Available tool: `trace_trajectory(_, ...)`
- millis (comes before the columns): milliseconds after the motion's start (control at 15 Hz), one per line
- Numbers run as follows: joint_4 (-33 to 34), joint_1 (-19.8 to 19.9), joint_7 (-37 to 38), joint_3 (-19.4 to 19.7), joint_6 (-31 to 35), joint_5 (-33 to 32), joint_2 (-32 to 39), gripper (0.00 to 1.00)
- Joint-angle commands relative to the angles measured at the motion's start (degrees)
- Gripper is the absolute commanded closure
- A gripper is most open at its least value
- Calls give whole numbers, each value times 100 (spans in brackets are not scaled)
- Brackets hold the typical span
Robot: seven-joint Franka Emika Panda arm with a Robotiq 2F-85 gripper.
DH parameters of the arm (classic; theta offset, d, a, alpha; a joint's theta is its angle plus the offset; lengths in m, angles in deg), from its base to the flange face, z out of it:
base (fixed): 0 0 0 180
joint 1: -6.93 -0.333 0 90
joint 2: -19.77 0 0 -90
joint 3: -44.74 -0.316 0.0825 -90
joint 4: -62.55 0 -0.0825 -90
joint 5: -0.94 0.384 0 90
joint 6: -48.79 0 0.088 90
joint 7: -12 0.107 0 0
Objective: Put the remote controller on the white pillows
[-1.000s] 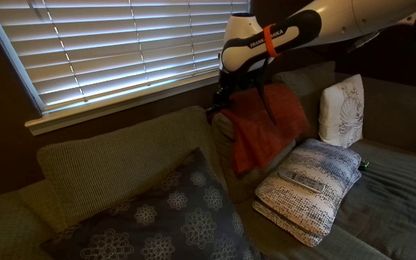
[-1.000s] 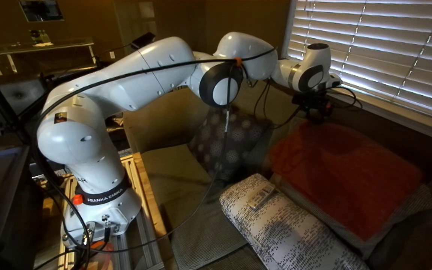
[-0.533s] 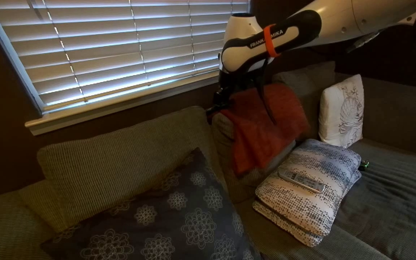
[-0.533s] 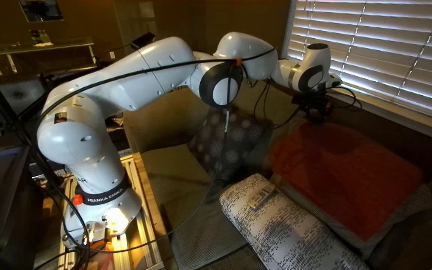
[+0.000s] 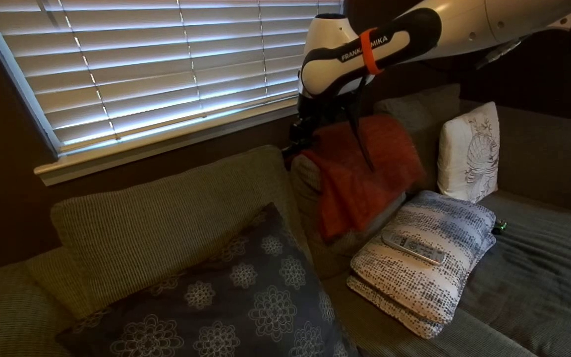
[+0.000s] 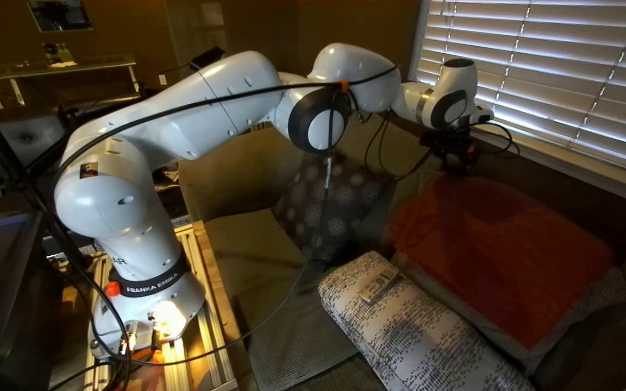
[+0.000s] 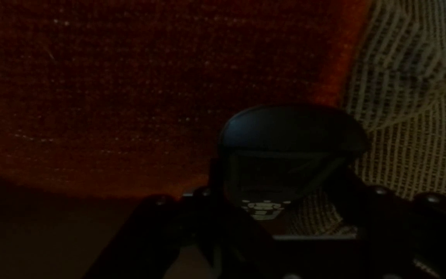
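Slim, black, bar-shaped, plastic-looking remote controller (image 7: 289,162): just right of centre in the wrist view, rounded end uppermost, pale button markings below it, far end out of sight.
Jointed black two-finger gripper (image 7: 285,186): fingers drawn in on the remote controller from lower left and lower right of the dim wrist view, holding it by its sides, as far as the dark lets one see; upper centre in an exterior view.
Remote controller's feel: probably light and stiff, unlikely to bend or crush, though its smooth shell may slip or twist.
Remote controller's hold: best across the narrow width near mid-length, firm but modest, off the button face; whether the present grip sits mid-length cannot be told.
Two stacked, cream-white, grey-blue-banded, rectangular, knitted-looking pillows (image 5: 404,287): lower right in an exterior view, well apart from the gripper; likely soft, so the remote controller should be laid down flat and gently.
Slim, silver-grey, button-covered second remote (image 5: 413,248): lying on the top pillow, so landing room is best sought beside it.
Orange-red woven blanket (image 5: 360,188): right of centre in an exterior view, draped, close by the gripper; contact cannot be told.
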Motion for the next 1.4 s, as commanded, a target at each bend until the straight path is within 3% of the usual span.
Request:
trace_trajectory(0, -358, -3, 276, 24, -62, 37, -315, 58)
trace_trajectory(467, -1094, 98, 495, 67, -252, 188, -875, 58)
trace_trajectory(800, -2040, 139, 576, 92, -312, 250, -1485, 58)
trace_trajectory(1333, -3746, 241, 537, 112, 282, 250, -2553, 58)
